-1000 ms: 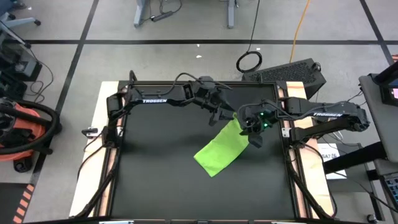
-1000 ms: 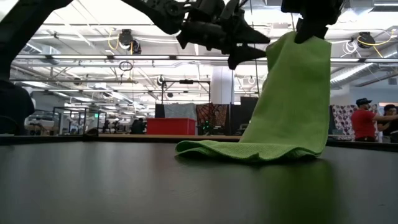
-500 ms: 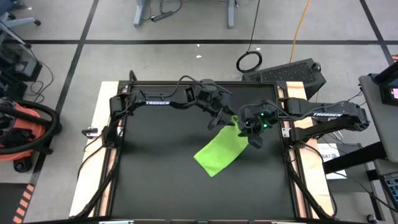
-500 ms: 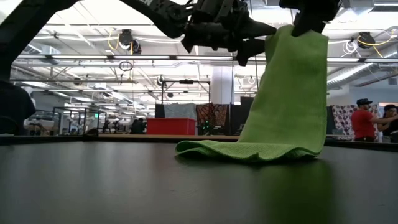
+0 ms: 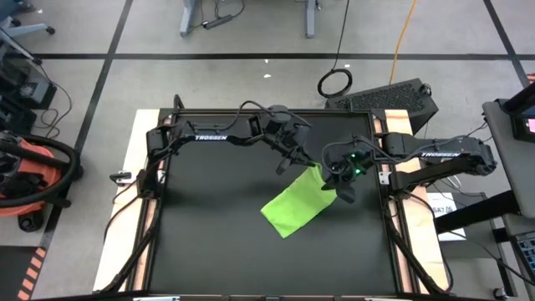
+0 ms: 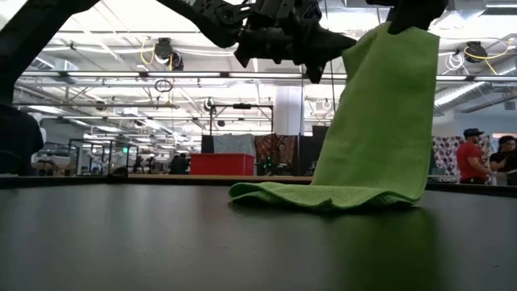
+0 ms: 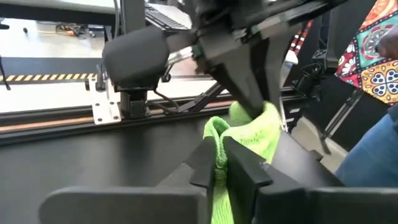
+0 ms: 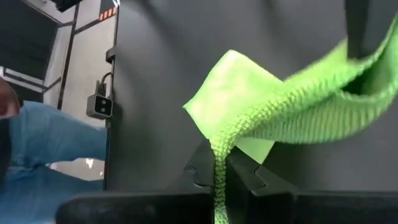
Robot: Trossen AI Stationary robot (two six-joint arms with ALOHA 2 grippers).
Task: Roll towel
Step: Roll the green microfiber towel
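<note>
Two grippers met at the towel's [image 5: 294, 203] raised end: from above, its long axis ran diagonally away below the left gripper [image 5: 303, 160] and right gripper [image 5: 341, 180]. At table height, the cloth hung down onto the mat [image 6: 161, 242]. Both wrist views showed fingers pinching an upper corner.

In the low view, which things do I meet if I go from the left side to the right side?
Red box far behind the table → left end effector → lifted towel, with the right end effector at its top edge → person in a red shirt.
</note>
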